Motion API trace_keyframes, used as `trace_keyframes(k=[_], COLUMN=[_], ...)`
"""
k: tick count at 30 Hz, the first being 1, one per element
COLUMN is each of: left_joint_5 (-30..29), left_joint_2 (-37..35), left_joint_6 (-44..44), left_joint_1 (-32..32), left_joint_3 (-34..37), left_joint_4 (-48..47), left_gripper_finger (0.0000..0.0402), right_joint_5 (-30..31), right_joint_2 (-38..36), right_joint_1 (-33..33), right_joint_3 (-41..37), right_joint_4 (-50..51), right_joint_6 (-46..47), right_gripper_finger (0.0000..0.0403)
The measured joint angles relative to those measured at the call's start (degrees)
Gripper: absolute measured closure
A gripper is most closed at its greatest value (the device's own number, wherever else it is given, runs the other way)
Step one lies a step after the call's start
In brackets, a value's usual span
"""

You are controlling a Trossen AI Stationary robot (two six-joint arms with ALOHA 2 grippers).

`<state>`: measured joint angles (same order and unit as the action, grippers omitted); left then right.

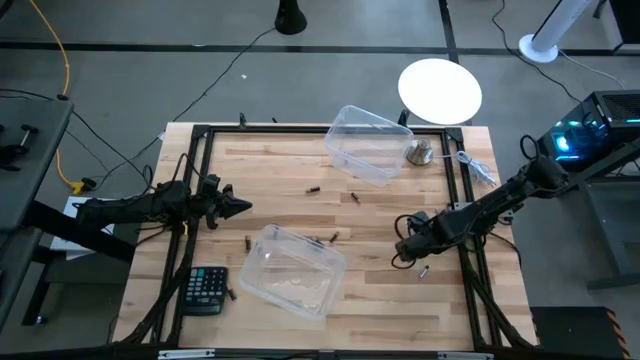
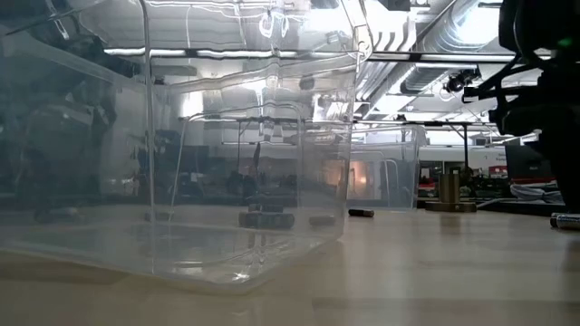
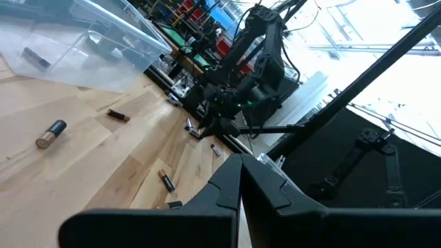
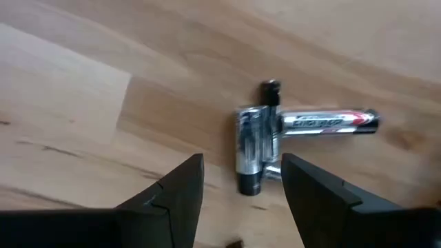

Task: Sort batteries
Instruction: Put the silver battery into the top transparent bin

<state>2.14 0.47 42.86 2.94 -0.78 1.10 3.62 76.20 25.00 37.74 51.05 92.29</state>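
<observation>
Small batteries lie scattered on the wooden table, dark ones (image 1: 313, 188) (image 1: 353, 197) (image 1: 249, 241) between the two clear tubs. A few silvery batteries (image 4: 251, 151) (image 4: 324, 122) lie touching in a cluster; in the high view they are hidden under my right gripper. My right gripper (image 4: 242, 165) is open just above them, its fingertips on either side of the nearest battery's end, with a gap on both sides. My left gripper (image 1: 236, 207) is shut and hovers at the table's left side, holding nothing.
One clear plastic tub (image 1: 370, 143) sits at the far middle and another (image 1: 290, 270) at the near middle. A black calculator (image 1: 205, 288) lies near left, and a round metal knob (image 1: 418, 153) far right. A black frame rail (image 1: 465, 190) runs along the right side.
</observation>
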Motion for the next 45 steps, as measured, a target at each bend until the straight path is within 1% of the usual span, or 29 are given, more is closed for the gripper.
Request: trace_keyframes(k=[4, 9, 13, 18, 25, 28, 31, 33, 37, 38, 41, 43, 45], left_joint_5=[0.0, 0.0, 0.0, 0.0, 0.0, 0.0, 0.0, 0.0, 0.0, 0.0, 0.0, 0.0, 0.0], left_joint_2=[0.0, 0.0, 0.0, 0.0, 0.0, 0.0, 0.0, 0.0, 0.0, 0.0, 0.0, 0.0, 0.0], left_joint_6=[0.0, 0.0, 0.0, 0.0, 0.0, 0.0, 0.0, 0.0, 0.0, 0.0, 0.0, 0.0, 0.0], left_joint_1=[0.0, 0.0, 0.0, 0.0, 0.0, 0.0, 0.0, 0.0, 0.0, 0.0, 0.0, 0.0, 0.0], left_joint_3=[0.0, 0.0, 0.0, 0.0, 0.0, 0.0, 0.0, 0.0, 0.0, 0.0, 0.0, 0.0, 0.0], left_joint_4=[0.0, 0.0, 0.0, 0.0, 0.0, 0.0, 0.0, 0.0, 0.0, 0.0, 0.0, 0.0, 0.0], left_gripper_finger=[0.0401, 0.0401, 0.0401, 0.0401, 0.0401, 0.0401, 0.0401, 0.0401, 0.0401, 0.0401, 0.0401, 0.0401, 0.0401], right_joint_5=[-0.5, 0.1, 0.1, -1.1, -1.2, -1.1, -1.0, -1.0, -1.0, -1.0, 0.1, 3.5, 8.9], right_joint_2=[0.0, 0.4, 3.0, 6.4, 7.6, 7.9, 8.0, 8.1, 8.1, 8.0, 6.8, 6.1, 6.0], right_joint_1=[0.0, 0.0, 0.0, 0.0, -0.3, -0.3, -0.3, -0.3, -0.1, 0.0, -0.1, -1.0, -3.3], right_joint_3=[0.0, 0.0, 0.0, 0.1, 0.2, 0.2, 0.2, 0.2, 1.6, 2.6, 8.5, 13.3, 17.8], right_joint_4=[-1.6, -2.2, -2.4, -5.5, -6.8, -7.1, -7.2, -7.4, -6.4, -5.4, -0.7, 2.7, 6.0], right_joint_6=[-2.7, -3.4, -4.4, -5.2, -4.6, -3.8, -4.2, -5.1, -7.1, -8.3, -11.1, -14.0, -17.7], right_gripper_finger=[0.0215, 0.0215, 0.0215, 0.0215, 0.0220, 0.0236, 0.0265, 0.0292, 0.0372, 0.0382, 0.0376, 0.0375, 0.0382])
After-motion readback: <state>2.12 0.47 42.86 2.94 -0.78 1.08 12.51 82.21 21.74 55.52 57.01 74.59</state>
